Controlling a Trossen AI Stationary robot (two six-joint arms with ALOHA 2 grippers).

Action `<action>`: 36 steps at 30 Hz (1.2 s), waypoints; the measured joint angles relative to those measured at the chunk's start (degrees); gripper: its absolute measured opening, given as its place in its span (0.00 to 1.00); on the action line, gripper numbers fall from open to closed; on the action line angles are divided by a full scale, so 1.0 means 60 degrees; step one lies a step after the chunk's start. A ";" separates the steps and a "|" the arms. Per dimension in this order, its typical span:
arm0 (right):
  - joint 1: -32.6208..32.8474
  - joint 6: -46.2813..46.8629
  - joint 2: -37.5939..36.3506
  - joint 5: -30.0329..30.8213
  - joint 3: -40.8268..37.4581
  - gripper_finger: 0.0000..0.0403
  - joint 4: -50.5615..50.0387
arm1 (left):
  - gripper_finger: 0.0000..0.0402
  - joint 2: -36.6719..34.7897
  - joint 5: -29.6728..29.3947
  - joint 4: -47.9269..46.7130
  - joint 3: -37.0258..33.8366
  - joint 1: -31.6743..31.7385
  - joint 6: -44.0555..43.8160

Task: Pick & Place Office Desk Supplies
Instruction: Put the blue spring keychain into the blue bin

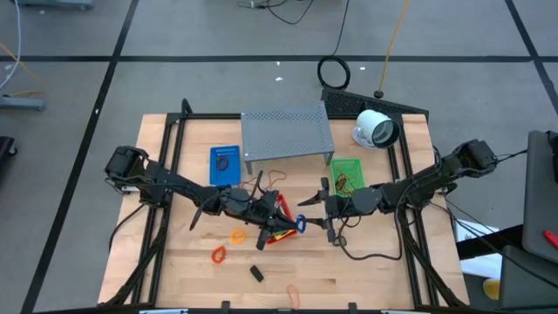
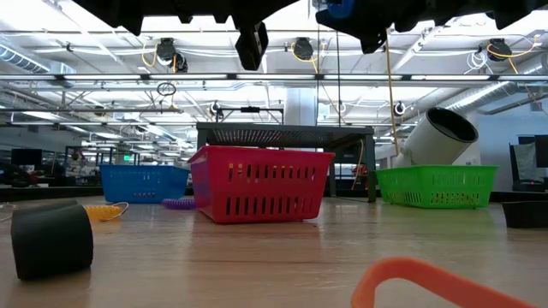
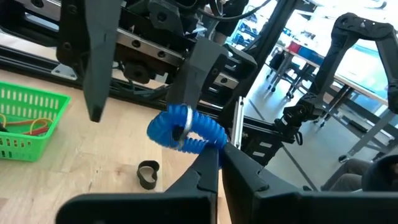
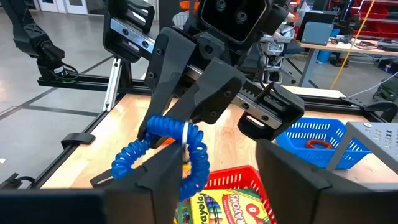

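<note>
A blue spiral coil loop (image 4: 163, 146) with a small white ring hangs over the red basket (image 2: 261, 184), which holds a yellow crayon box (image 4: 217, 205). My left gripper (image 3: 214, 154) is shut on the coil (image 1: 301, 224). My right gripper (image 4: 221, 149) faces it from the table's right side (image 1: 318, 214) and is about half open. One of its fingers (image 4: 163, 177) stands right at the loop (image 3: 183, 130). Orange loops (image 1: 237, 235) and a small black piece (image 1: 257, 273) lie on the wood. My left gripper pinches the top of the coil loop (image 4: 177, 127), beside the white ring, between its two shut fingers. The fingers reach nearly level from the table's left. The coil hangs below them, lifted clear above the red basket. My right gripper has one fingertip (image 3: 189, 106) at the loop; I cannot tell whether it touches.
The grey perforated shelf (image 1: 286, 133) stands at the far middle, with the blue basket (image 1: 225, 164) on its left, the green basket (image 1: 346, 173) on its right and the white round device (image 1: 377, 129) beyond. A black clip loop (image 3: 148, 174) lies on the wood.
</note>
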 joint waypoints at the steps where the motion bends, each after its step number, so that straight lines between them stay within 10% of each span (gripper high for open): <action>1: 0.0000 0.0000 0.0000 -0.0004 0.0000 0.50 -0.0003 | 0.03 0.0000 0.0000 0.0000 -0.0004 0.0000 -0.0004; 36: 0.0004 0.0080 -0.0001 -0.0076 0.0000 0.52 -0.0412 | 0.01 -0.1444 -0.1126 -0.4120 0.0004 0.0852 0.0820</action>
